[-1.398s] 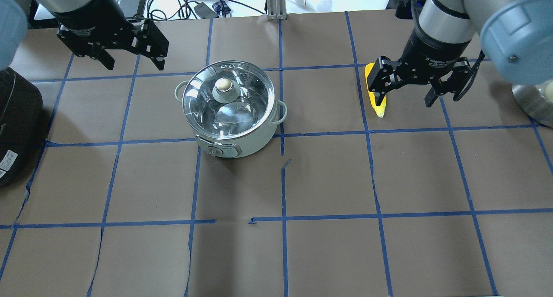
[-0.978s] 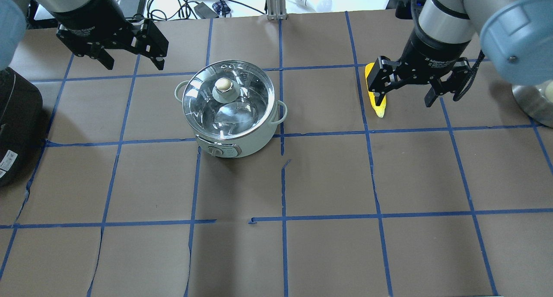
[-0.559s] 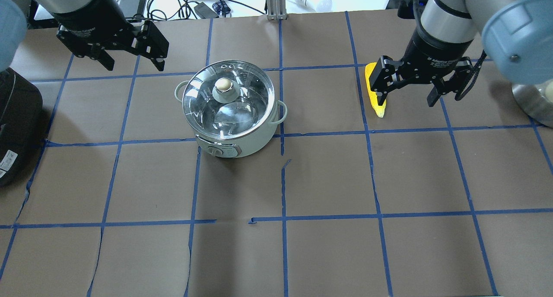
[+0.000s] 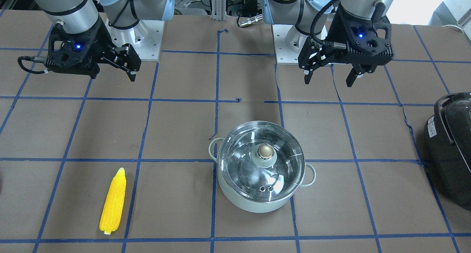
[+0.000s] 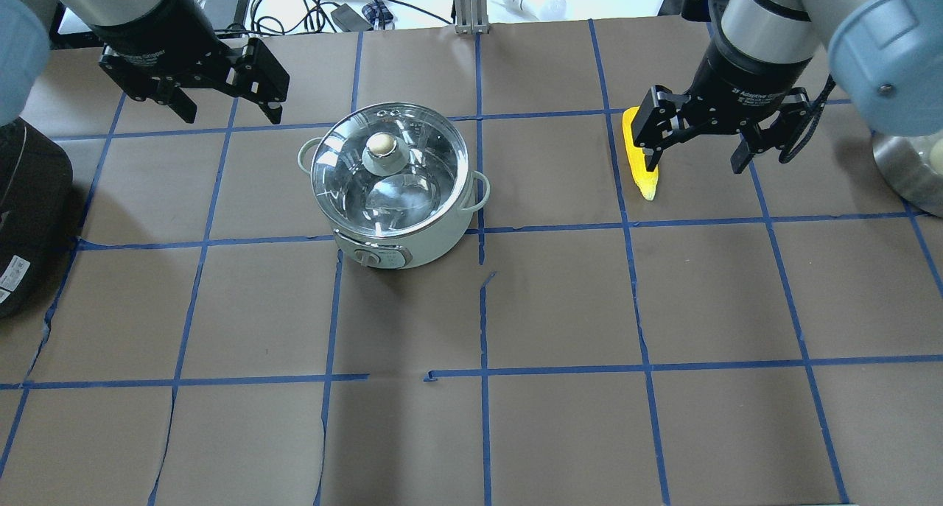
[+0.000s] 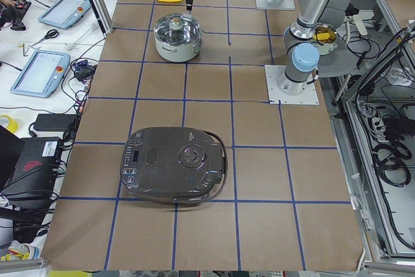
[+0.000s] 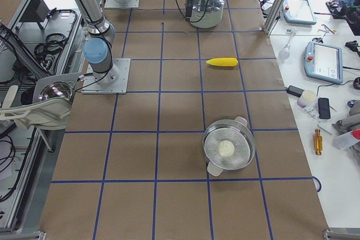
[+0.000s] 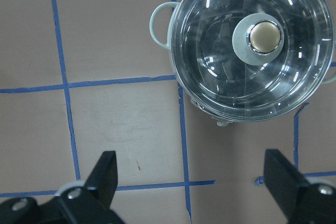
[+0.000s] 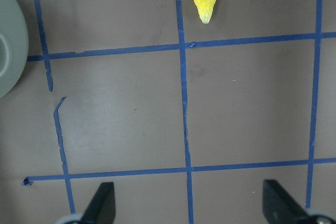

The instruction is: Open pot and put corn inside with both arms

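Yellow corn point(image 4: 113, 201) lies flat, well beyond the right pincer point(image 4: 112, 74), which hangs released and empty.

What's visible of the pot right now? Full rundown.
The pot is round, pale green outside and shiny steel inside, with a loop handle on each side and a small grey control panel on its wall. Its glass lid, topped by a brass knob, sits closed on the rim. It stands upright on the brown-papered table; nothing else touches it.
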### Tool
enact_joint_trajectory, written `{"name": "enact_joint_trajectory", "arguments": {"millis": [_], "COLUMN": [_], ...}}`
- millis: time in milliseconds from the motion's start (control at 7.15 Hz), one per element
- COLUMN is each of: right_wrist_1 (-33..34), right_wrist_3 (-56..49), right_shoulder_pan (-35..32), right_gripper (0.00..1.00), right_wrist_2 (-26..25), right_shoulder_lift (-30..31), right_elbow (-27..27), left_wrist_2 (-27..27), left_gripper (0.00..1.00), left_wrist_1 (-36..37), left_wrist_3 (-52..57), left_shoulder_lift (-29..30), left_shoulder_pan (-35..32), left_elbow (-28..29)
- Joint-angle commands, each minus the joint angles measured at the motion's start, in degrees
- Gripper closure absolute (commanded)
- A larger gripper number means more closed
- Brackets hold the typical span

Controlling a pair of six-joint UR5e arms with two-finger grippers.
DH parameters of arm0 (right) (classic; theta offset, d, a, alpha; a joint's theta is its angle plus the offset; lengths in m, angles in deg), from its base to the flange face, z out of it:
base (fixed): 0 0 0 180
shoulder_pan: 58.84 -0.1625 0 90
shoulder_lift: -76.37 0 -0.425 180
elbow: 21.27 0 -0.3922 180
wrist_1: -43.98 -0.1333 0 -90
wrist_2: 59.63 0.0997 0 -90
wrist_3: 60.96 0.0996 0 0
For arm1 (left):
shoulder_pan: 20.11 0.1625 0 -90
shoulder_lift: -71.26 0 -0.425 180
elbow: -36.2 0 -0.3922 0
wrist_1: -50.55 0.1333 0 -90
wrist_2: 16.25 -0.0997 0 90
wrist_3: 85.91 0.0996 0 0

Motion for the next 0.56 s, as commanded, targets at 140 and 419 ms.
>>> {"name": "enact_joint_trajectory", "arguments": {"millis": [140, 419], "right_wrist_1": [-0.29, 0.42], "right_wrist_3": [-0.40, -0.58], "right_shoulder_pan": [-0.08, 0.00], "right_gripper": [0.00, 0.00], "right_wrist_2": [0.50, 0.06], "right_shoulder_lift": [-0.67, -0.84], "right_elbow": [-0.34, -0.34], "left_wrist_2": [-0.05, -0.23], "left_gripper": [0.00, 0.00], "left_wrist_1": [0.00, -0.35], "left_wrist_3": [-0.09, -0.26], "left_shoulder_lift": [0.04, -0.14], "left_shoulder_pan": [-0.17, -0.17], "left_elbow": [-0.24, -0.15]}}
